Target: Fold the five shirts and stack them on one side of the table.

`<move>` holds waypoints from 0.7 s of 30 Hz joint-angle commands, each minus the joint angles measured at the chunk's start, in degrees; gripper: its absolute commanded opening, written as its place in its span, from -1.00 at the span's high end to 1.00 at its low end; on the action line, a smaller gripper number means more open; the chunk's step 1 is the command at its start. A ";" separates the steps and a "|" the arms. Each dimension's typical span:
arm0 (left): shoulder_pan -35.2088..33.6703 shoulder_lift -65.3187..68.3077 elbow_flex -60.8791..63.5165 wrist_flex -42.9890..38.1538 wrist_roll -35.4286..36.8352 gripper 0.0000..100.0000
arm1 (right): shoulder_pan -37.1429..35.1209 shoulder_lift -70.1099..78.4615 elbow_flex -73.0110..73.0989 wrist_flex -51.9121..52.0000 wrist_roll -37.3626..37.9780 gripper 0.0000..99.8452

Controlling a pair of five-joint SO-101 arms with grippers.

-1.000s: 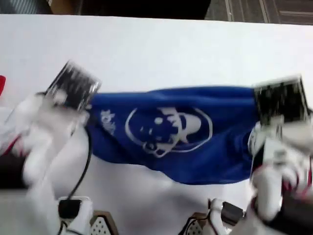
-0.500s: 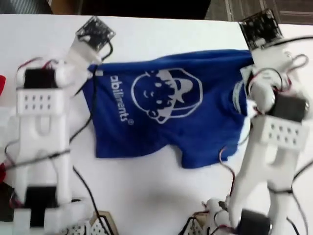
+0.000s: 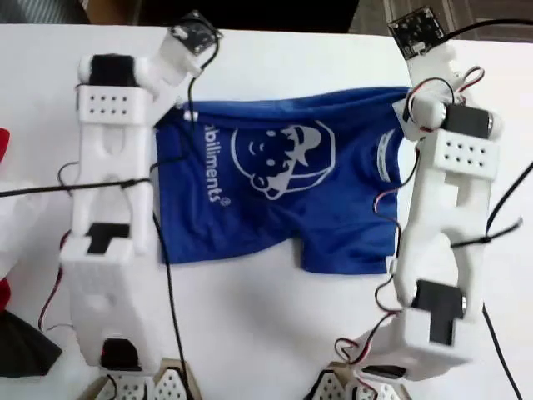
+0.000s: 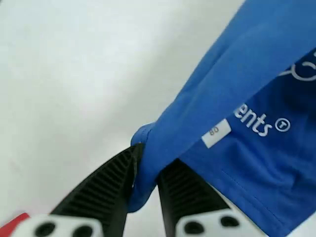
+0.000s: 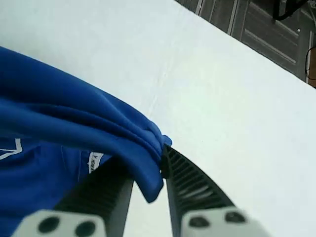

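A blue shirt [image 3: 275, 187] with a white printed face hangs spread between both arms over the white table [image 3: 275, 58]. My left gripper [image 4: 145, 180] is shut on a bunched corner of the blue shirt [image 4: 237, 98]; in the high view this gripper [image 3: 172, 107] is at the shirt's far left corner. My right gripper [image 5: 148, 182] is shut on the opposite corner of the blue shirt [image 5: 59, 118], at the far right [image 3: 405, 107] in the high view. The shirt's lower edge sags unevenly toward the arm bases.
Red and black cloth [image 3: 12, 333] lies at the table's left edge beside the left arm. The far strip of the table beyond the shirt is bare. Loose wires [image 3: 166, 275] run along both arms.
Both arms have swung away from their bases toward the table's far side, carrying the blue shirt with them. The shirt was already spread out as a wide hanging sheet.
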 commanded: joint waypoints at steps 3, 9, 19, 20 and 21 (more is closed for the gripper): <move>-0.53 2.37 -7.08 5.54 -0.53 0.95 | -0.22 3.03 -6.59 8.92 -0.18 0.96; -0.79 -1.32 6.46 5.54 -1.05 0.95 | -0.22 3.47 -6.51 14.37 -0.09 0.96; -0.79 -13.71 31.60 5.01 -6.33 0.95 | 0.66 3.47 -6.33 29.85 4.75 0.96; -0.79 -14.68 33.36 4.48 -6.42 0.95 | 1.01 3.47 -5.71 30.73 5.89 0.96; -0.79 -15.03 35.38 3.69 -6.42 0.95 | 1.80 3.30 -4.57 31.08 6.68 0.95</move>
